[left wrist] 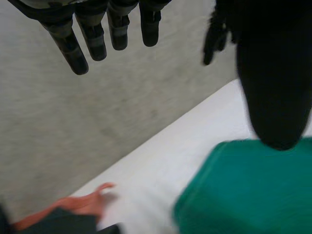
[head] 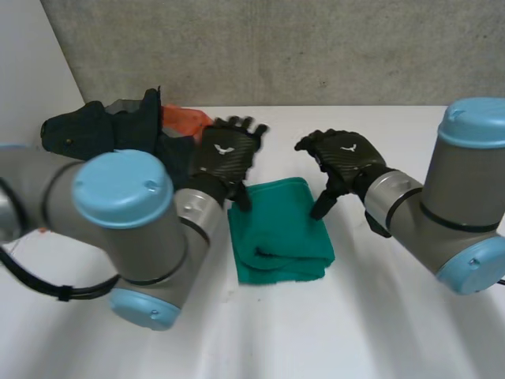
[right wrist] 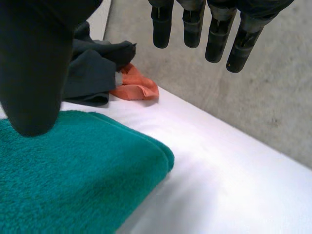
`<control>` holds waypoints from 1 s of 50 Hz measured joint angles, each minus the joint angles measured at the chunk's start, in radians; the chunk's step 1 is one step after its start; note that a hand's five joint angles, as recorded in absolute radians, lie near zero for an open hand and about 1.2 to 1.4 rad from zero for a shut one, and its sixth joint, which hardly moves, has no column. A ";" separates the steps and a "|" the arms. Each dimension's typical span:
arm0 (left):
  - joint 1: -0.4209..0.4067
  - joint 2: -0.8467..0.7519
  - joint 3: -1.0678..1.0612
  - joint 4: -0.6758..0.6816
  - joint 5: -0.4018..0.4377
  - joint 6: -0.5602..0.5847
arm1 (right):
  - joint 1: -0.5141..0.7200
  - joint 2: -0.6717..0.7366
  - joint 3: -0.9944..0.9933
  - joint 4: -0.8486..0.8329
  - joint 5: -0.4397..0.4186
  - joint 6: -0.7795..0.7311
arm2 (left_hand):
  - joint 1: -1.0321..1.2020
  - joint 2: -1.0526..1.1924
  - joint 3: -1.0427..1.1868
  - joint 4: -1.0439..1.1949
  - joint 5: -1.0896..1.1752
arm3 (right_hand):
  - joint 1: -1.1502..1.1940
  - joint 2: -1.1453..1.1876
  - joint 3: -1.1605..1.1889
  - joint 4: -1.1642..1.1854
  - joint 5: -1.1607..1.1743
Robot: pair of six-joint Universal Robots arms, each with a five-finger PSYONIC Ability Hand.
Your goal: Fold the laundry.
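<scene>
A folded green towel [head: 280, 233] lies in the middle of the white table [head: 379, 316]. My left hand [head: 227, 154] hovers over the towel's far left corner, fingers straight and open, thumb pointing down at the cloth. My right hand [head: 341, 158] hangs over the far right corner, open too, its thumb just above the towel's edge. In the left wrist view the green towel [left wrist: 248, 190] lies under my thumb [left wrist: 273, 73], with the fingers [left wrist: 97, 34] straight. In the right wrist view the towel [right wrist: 73, 175] sits below my thumb [right wrist: 34, 63], and the fingers [right wrist: 214, 24] are spread and empty.
A heap of dark clothes [head: 102, 126] with an orange cloth [head: 185, 118] lies at the table's far left, close behind my left hand. A grey wall [head: 316, 47] runs along the table's back edge. Bare table lies in front and to the right.
</scene>
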 measured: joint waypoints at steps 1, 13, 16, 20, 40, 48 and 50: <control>-0.008 -0.019 0.017 -0.004 0.011 -0.015 | -0.007 0.003 -0.004 0.011 -0.006 0.008 | 0.000 0.000 0.000 0.000 0.000 | 0.000 0.000 0.000 0.000 0.000; -0.015 -0.203 0.127 -0.174 0.016 -0.040 | -0.011 0.210 -0.139 0.145 -0.061 0.000 | 0.000 0.000 0.000 0.000 0.000 | 0.000 0.000 0.000 0.000 0.000; -0.010 -0.225 0.130 -0.215 -0.001 -0.010 | -0.007 0.268 -0.170 0.168 -0.057 -0.029 | 0.000 0.000 0.000 0.000 0.000 | 0.000 0.000 0.000 0.000 0.000; -0.006 -0.236 0.126 -0.240 -0.012 0.035 | -0.005 0.307 -0.191 0.177 -0.045 -0.079 | 0.000 0.000 0.000 0.000 0.000 | 0.000 0.000 0.000 0.000 0.000; 0.027 -0.006 0.107 -0.257 0.070 0.098 | -0.030 0.050 0.077 -0.010 0.034 0.005 | 0.000 0.000 0.000 0.000 0.000 | 0.000 0.000 0.000 0.000 -0.003; 0.104 0.124 0.089 -0.333 0.284 0.083 | -0.070 -0.002 0.262 -0.075 0.013 0.155 | 0.000 0.000 0.000 0.000 0.000 | 0.000 0.000 0.000 0.000 -0.003; 0.111 0.134 0.088 -0.348 0.316 0.078 | -0.071 0.001 0.281 -0.087 0.008 0.165 | 0.000 0.000 0.000 0.000 0.000 | 0.000 0.000 0.000 0.000 -0.003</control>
